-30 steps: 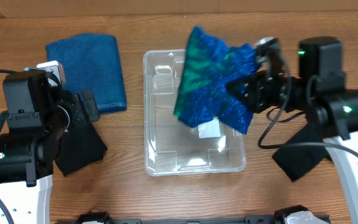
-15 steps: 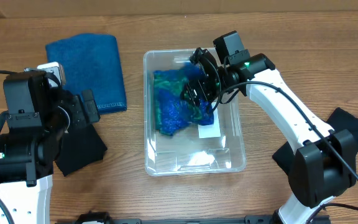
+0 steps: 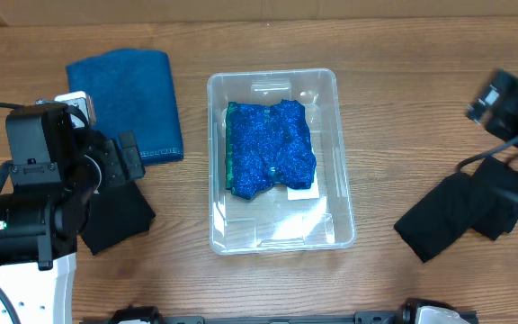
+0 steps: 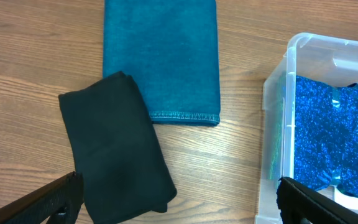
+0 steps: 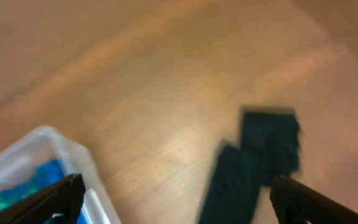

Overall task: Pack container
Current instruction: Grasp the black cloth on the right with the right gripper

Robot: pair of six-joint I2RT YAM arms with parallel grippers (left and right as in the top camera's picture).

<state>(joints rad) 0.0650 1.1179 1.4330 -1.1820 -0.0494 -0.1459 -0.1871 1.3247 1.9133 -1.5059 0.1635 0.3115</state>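
The clear plastic container [image 3: 212,162] stands mid-table with a glittery blue-green cloth [image 3: 271,148] lying flat inside, over part of the white label [image 3: 302,191]. My right gripper [image 5: 179,208] is open and empty, off to the far right above the table, and its view is motion-blurred. It sees the container [image 5: 48,143] at lower left and a black cloth [image 5: 253,162] below. My left gripper [image 4: 179,211] is open and empty, hovering over another black cloth [image 4: 114,146] left of the container [image 4: 275,124].
A folded teal towel [image 3: 129,99] lies at the back left, its near edge by the left black cloth [image 3: 115,216]. The right black cloth [image 3: 461,211] lies flat right of the container. The right arm [image 3: 511,103] sits near the right edge.
My right gripper opened and let go of the blue-green cloth into the container, then swung away to the far right. The cloth now lies flat. The left arm has not moved.
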